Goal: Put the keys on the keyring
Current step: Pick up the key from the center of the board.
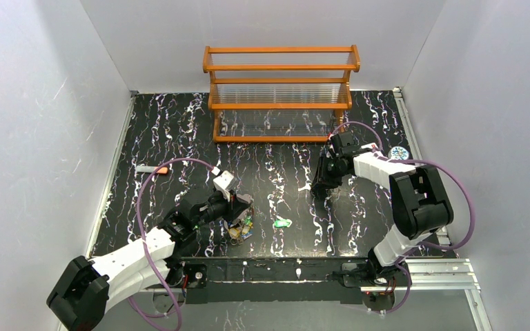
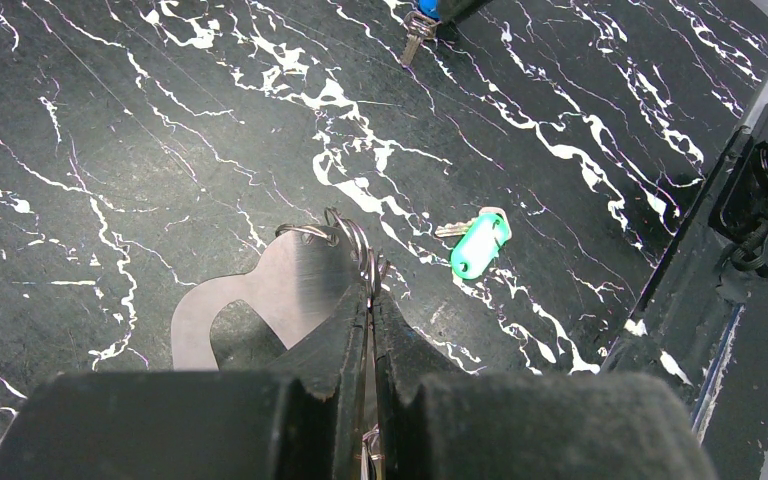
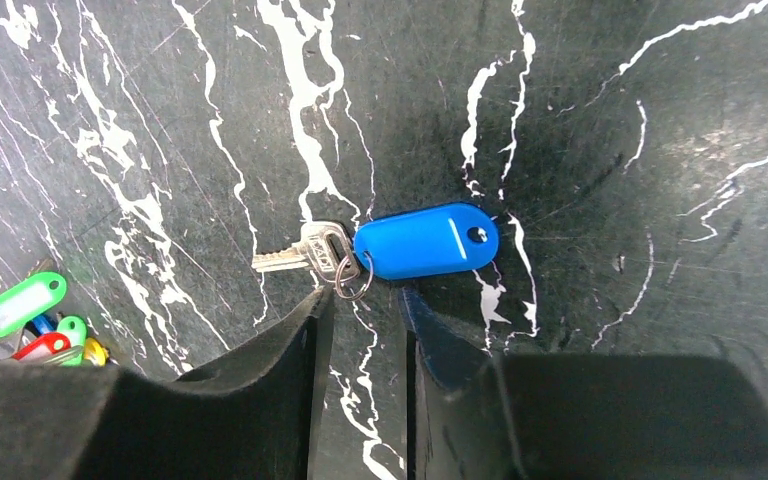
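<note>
My left gripper (image 2: 370, 292) is shut on the keyring (image 2: 290, 285), a flat silver loop that sticks out to the left of the jaws with thin wire rings (image 2: 357, 240) at their tip. From above, a bunch of coloured keys (image 1: 240, 229) hangs under that gripper (image 1: 238, 207). A green-tagged key (image 2: 480, 243) lies loose on the table to its right. A blue-tagged key (image 3: 425, 240) with a silver blade and a small ring (image 3: 353, 275) lies flat in front of my right gripper (image 3: 365, 300), which is open and holds nothing. Its fingertips stand either side of the small ring.
An orange wooden rack (image 1: 281, 93) stands at the back. An orange-tipped stick (image 1: 153, 169) lies at the left and a round tin (image 1: 400, 152) at the right edge. The table is black marble-patterned (image 1: 179, 131).
</note>
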`<action>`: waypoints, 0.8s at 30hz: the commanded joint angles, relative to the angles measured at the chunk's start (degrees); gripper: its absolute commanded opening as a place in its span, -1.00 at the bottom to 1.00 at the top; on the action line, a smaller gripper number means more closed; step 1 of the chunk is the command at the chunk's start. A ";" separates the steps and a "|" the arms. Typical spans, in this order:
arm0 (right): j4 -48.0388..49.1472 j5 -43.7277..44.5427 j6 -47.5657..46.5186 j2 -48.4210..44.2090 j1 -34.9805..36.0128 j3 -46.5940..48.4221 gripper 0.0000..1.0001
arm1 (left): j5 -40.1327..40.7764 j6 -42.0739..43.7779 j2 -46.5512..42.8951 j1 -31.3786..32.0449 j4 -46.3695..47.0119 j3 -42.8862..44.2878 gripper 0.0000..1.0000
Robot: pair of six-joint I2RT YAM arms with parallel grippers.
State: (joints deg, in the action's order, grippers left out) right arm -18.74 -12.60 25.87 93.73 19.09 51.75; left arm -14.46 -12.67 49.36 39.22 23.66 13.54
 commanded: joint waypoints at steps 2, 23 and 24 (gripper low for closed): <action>2.23 -3.08 3.13 2.26 -0.27 0.93 -0.27 | -1.05 -0.25 -0.22 0.24 2.05 0.21 -1.00; -4.59 3.15 -9.09 -3.91 1.17 7.17 -0.97 | -1.24 0.45 -1.04 0.24 2.31 0.39 -1.00; -5.36 3.26 -10.09 -4.37 1.88 8.13 -0.97 | -1.28 0.76 -1.21 0.24 2.27 0.55 -1.00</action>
State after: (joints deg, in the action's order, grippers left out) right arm -20.71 -10.87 21.69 93.45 19.35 54.26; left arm -14.66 -12.99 49.32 39.22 24.01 13.54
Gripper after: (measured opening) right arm 0.031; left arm 0.021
